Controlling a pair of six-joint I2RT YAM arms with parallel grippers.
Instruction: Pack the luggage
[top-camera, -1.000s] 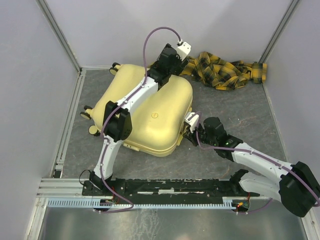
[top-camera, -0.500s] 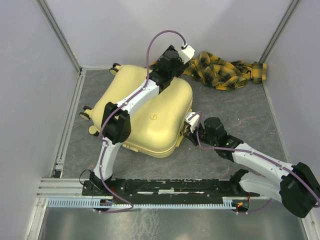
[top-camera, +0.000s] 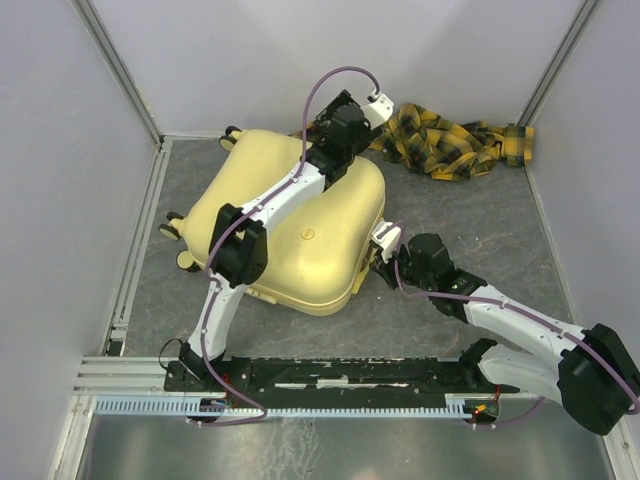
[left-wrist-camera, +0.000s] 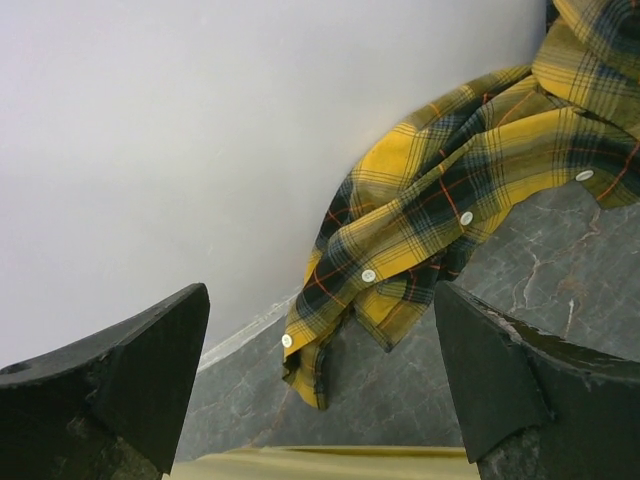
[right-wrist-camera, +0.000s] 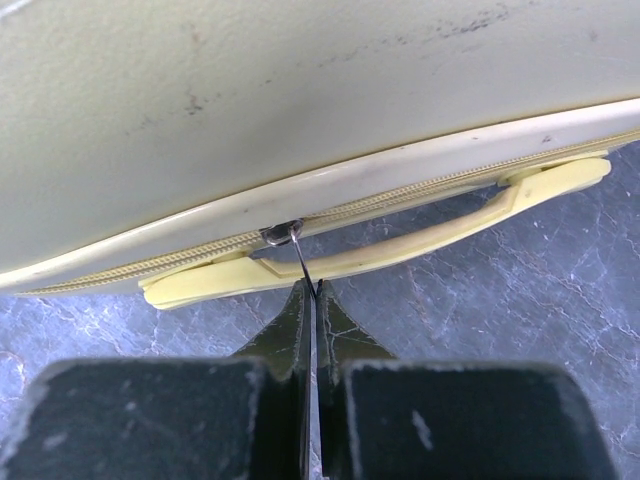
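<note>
One floor: dark grey stone-look surface with pale veins, matt
Three walls: plain pale grey panels at the left, far and right sides, closing the floor in
Two rails: bare aluminium, one along the left wall's foot, one across the near edge where the arm bases are bolted
One luggage: large pale-yellow hard-shell suitcase with rounded corners, shut, lying flat on the floor left of centre
Some wheels: small, along the luggage's left and far-left rim; exact count hard to tell
One handle: slim pale-yellow bar on the luggage's near-right side, just under the zip line
One shirt: crumpled yellow-and-black plaid cloth with white buttons, on the floor against the far wall, just beyond the luggage's far-right corner
Two arms: white with black joints; the left one stretches across the luggage's lid, the right one lies low on the floor beside it
One left gripper: fingers spread wide, holding nothing, above the luggage's far edge, facing the shirt
One right gripper: fingers pressed together on the thin metal zipper pull at the luggage's side seam
</note>
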